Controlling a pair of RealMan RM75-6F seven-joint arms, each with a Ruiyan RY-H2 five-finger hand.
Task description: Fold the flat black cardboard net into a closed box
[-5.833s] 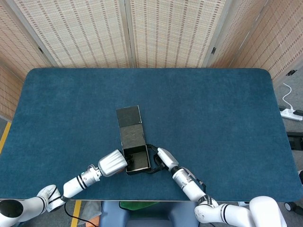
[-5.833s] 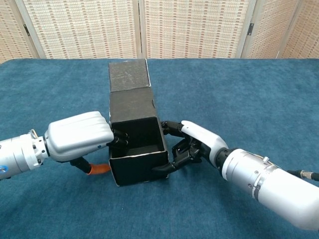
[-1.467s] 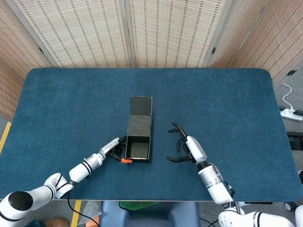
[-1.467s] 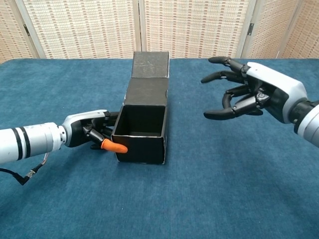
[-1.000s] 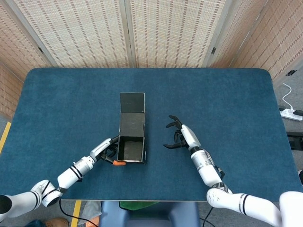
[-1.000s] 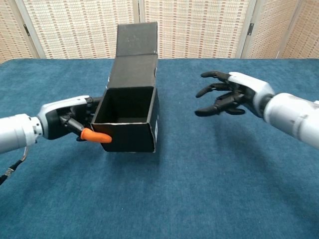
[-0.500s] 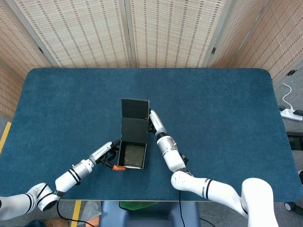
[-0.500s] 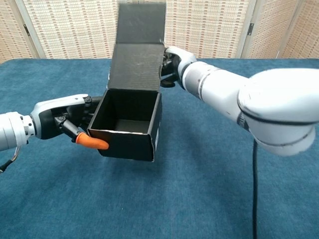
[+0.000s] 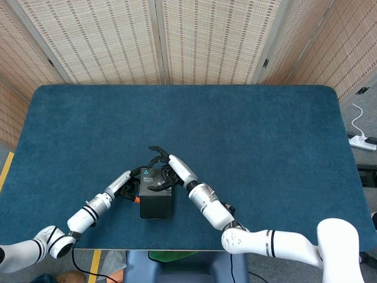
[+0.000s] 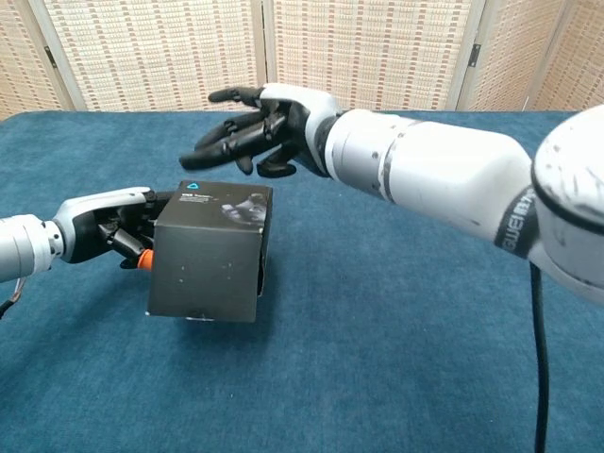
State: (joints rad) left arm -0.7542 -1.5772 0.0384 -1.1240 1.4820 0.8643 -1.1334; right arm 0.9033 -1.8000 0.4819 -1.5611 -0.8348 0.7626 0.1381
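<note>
My left hand grips the closed black box mid-frame; my right hand, fingers spread, seems just above it.

The table carries a dark blue cloth from edge to edge. One black box is on it, lid down, toward six o'clock and a little to nine o'clock of centre; in the chest view its near bottom edge looks tipped off the cloth.
</note>
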